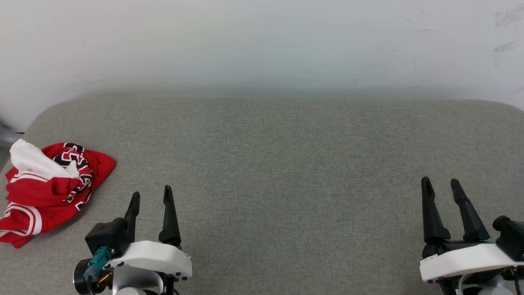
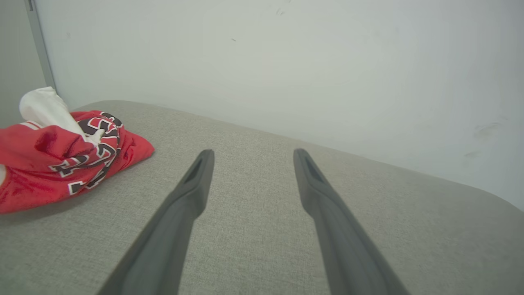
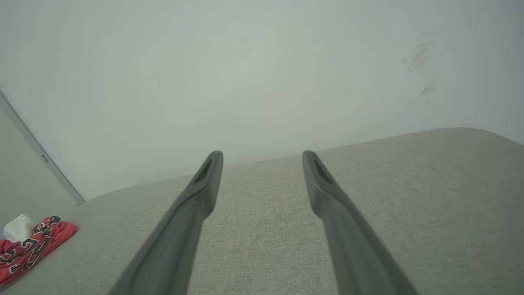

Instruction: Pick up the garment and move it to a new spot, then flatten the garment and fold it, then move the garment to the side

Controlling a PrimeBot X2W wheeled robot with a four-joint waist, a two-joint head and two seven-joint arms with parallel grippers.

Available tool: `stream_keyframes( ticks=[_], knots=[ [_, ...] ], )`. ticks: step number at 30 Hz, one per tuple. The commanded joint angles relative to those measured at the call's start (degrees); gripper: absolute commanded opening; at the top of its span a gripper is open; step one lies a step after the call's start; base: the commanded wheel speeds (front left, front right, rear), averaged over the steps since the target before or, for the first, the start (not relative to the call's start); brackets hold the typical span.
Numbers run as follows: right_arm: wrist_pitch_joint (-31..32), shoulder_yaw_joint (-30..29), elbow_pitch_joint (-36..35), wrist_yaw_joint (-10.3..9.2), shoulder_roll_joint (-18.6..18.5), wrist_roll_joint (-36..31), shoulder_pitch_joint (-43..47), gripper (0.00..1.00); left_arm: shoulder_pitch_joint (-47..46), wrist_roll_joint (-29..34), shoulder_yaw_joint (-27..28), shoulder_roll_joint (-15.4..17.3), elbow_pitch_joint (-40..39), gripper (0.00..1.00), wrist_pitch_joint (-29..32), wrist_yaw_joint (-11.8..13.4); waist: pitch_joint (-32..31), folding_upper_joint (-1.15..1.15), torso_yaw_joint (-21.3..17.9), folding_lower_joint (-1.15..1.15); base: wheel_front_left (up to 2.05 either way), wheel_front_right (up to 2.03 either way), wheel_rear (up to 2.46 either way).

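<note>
- Nearest us, the left gripper hangs over the near left of the table, fingers pointing away. Its jaws stand wide and hold nothing.
- At the near right we find the right gripper, set the same way and well apart from the left one. Its jaws also stand wide and hold nothing.
- Beyond the left gripper and to its left lies the garment, crumpled in a heap at the table's left edge, apart from both grippers.
- The heap shows red cloth, a white sleeve on its far side, red-white trim and black, white-outlined lettering.
- The table is covered in grey fabric; its far corners are rounded.
- Behind it rises a pale wall, faintly scuffed at the right.
</note>
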Motion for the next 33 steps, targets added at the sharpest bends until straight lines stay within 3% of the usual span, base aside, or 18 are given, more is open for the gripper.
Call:
stream_keyframes(
  ticks=[1, 15, 33],
  knots=[
    [-0.57, 0.06, -0.81, -0.01, 0.08, -1.77, 0.15, 1.00, -0.34, 1.52, -0.33, 0.33, -0.50, 1.00, -0.61, 0.44, -0.01, 0.00, 0.02, 0.00, 0.00, 0.00, 0.00],
    [-2.41, 0.36, -1.76, -0.01, 0.11, -8.96, 0.69, 1.00, 0.17, 8.29, -2.04, 0.93, -0.92, 1.00, -2.37, 2.37, -0.20, 0.00, 0.29, 0.00, 0.00, 0.00, 0.00],
    [-4.38, 0.54, -2.64, -0.02, 0.14, -16.73, 1.66, 1.00, 1.04, 16.08, -2.56, 0.72, -0.70, 1.00, -4.39, 3.07, -0.35, 0.00, 0.64, 0.00, 0.00, 0.00, 0.00]
  ],
)
